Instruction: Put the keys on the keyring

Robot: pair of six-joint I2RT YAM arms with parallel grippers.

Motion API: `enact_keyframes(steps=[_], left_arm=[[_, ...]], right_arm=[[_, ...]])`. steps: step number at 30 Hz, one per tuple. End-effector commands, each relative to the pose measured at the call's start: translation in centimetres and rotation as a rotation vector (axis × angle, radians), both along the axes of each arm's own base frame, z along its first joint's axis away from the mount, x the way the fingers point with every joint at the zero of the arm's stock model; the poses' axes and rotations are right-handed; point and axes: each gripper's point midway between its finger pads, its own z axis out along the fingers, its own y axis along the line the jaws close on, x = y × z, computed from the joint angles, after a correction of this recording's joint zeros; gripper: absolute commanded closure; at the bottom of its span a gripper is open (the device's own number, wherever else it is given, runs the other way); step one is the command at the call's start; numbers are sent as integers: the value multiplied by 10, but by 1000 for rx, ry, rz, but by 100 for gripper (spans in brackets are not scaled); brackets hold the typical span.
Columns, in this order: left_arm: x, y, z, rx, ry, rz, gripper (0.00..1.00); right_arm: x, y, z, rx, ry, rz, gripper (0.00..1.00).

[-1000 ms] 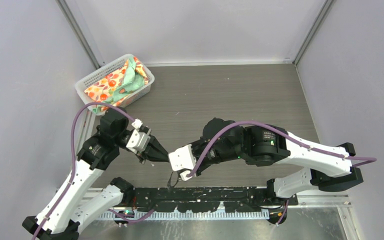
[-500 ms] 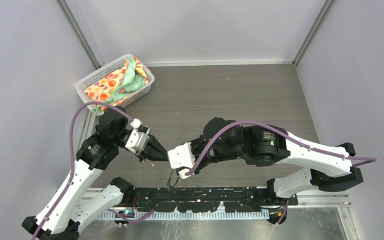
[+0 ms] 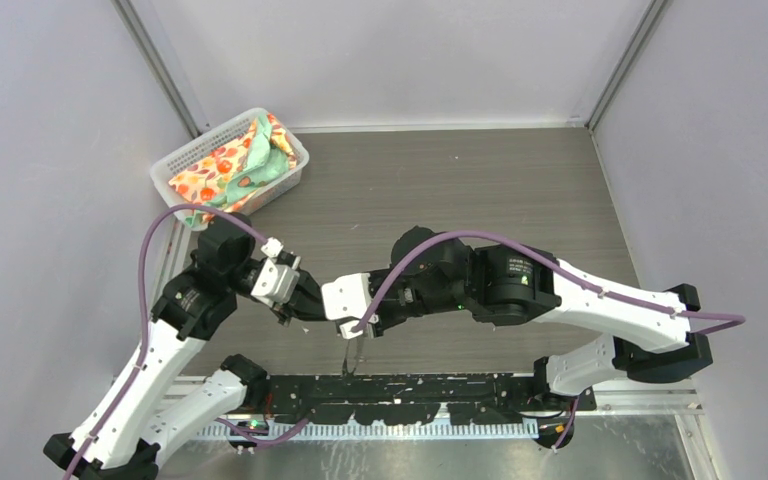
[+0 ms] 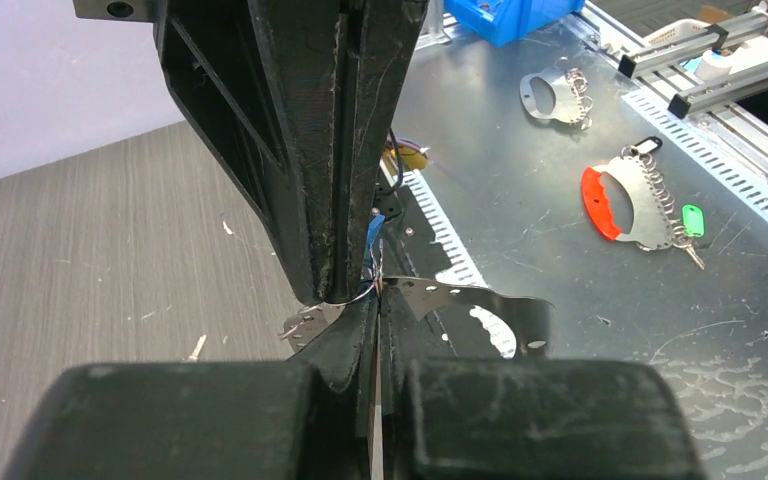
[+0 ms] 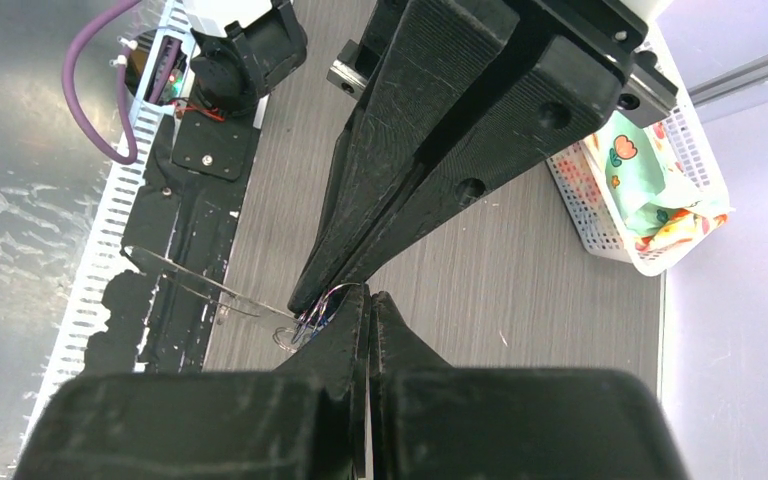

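The left gripper (image 4: 378,300) and right gripper (image 5: 365,295) are both pinched shut, tips meeting above the worktop (image 3: 440,190) edge; the keyring (image 4: 465,298) juts from where they meet; which holds it is unclear.

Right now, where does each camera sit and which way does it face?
Top external: overhead behind the bases, looking down at the table; both arms show.
Left wrist: on the left arm, looking past the left gripper at the right gripper.
Right wrist: on the right arm, looking past its fingers to the basket.
Wrist views share the keyring.
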Motion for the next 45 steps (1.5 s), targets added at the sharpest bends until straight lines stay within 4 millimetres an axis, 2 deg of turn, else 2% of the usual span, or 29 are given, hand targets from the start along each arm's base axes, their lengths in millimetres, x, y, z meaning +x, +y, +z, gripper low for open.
enact_keyframes(steps=[1, 9, 16, 22, 29, 33, 45], left_arm=[[-8, 3, 13, -43, -67, -25, 100], [-7, 3, 13, -43, -62, -20, 100], [19, -9, 37, -124, 25, 148, 100], [23, -11, 45, -136, 57, 164, 100], [28, -12, 67, -206, 12, 190, 100], [25, -11, 70, -219, 2, 179, 100], [22, -9, 81, -277, -30, 185, 100]], right_arm=[[6, 8, 16, 71, 5, -25, 99], [18, 10, 16, 115, -8, -71, 99], [23, 14, 16, 105, 25, -74, 98], [31, 5, 26, 138, 90, -111, 80], [37, -3, 36, 140, 114, -123, 63], [42, -3, 47, 145, 123, -111, 63], [40, 4, 50, 75, 148, -37, 62]])
